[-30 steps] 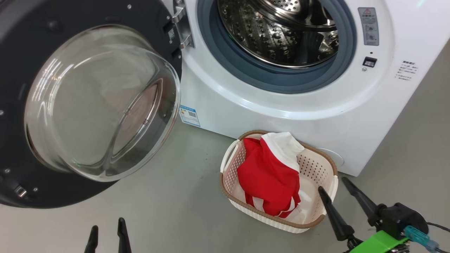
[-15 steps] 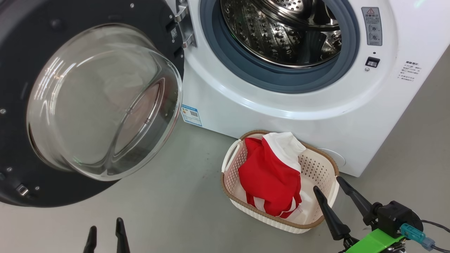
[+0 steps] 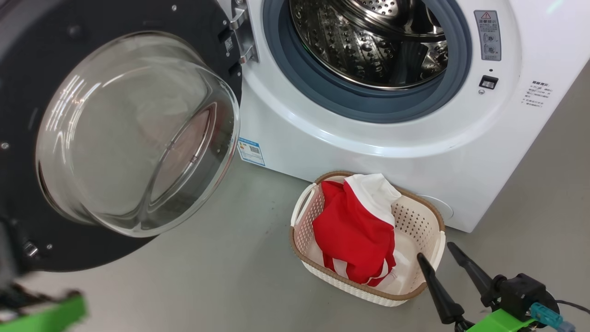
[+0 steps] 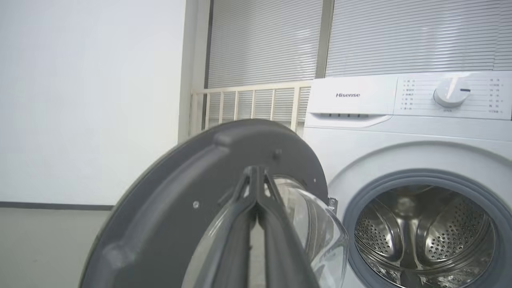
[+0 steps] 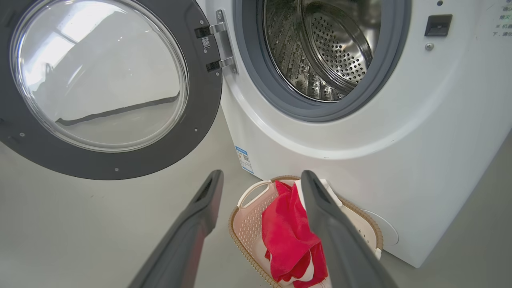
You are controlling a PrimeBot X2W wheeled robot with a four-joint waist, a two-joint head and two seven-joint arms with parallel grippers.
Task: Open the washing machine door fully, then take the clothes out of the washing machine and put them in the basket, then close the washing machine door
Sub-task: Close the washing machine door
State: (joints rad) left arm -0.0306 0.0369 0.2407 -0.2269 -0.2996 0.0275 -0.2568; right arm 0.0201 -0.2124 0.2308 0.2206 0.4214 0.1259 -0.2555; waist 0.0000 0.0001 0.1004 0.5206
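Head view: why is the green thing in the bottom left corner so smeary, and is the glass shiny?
Head view: the green arm part is smeared, likely motion blur, while the basket looks sharp; white glare streaks the glass of the washing machine door. Right wrist view: that glass mirrors a bright patch.

Red clothes (image 5: pixel 286 236) in cream basket (image 5: pixel 249 214)

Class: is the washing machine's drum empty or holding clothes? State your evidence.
Empty, as far as shown: the drum shows bare perforated steel, and the red clothes lie in the basket.
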